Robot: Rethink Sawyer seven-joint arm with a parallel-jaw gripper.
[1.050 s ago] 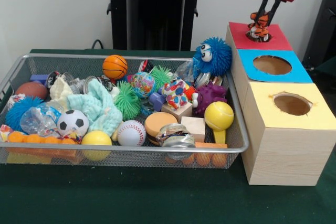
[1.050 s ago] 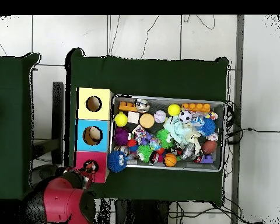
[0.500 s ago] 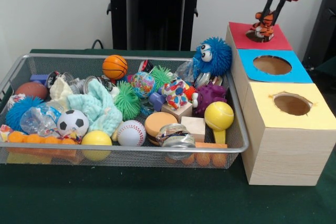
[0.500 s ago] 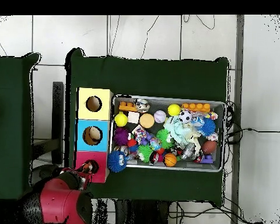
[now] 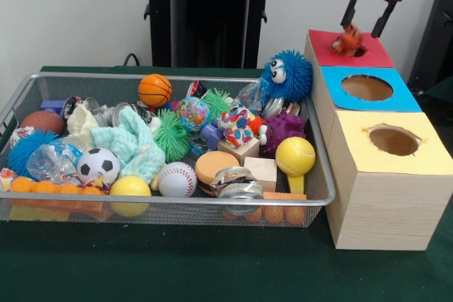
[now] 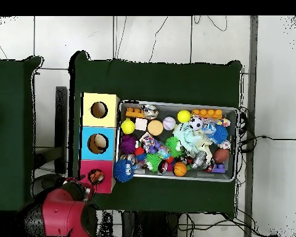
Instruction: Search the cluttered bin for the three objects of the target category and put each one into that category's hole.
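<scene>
A small orange tiger toy (image 5: pixel 347 39) is falling into the hole in the red top (image 5: pixel 322 46) of the wooden box, with nothing gripping it. My gripper (image 5: pixel 365 22) hangs just above it, open, its two black fingers spread to either side. From overhead the toy (image 6: pixel 97 178) shows in the red section's hole, with the red arm (image 6: pixel 59 213) beside the box. A wire bin (image 5: pixel 170 200) to the left holds several toys, among them a blue fuzzy creature (image 5: pixel 287 76) and a purple plush (image 5: pixel 283 131).
The box also has a blue section (image 5: pixel 396 98) and a yellow section (image 5: pixel 425 157), each with a round hole. Balls, a mint cloth (image 5: pixel 134 146), wooden blocks and cans crowd the bin. A black stand (image 5: pixel 205 12) rises behind the bin.
The gripper held the tiger toy over the red hole, then opened. The toy is dropping into the hole.
</scene>
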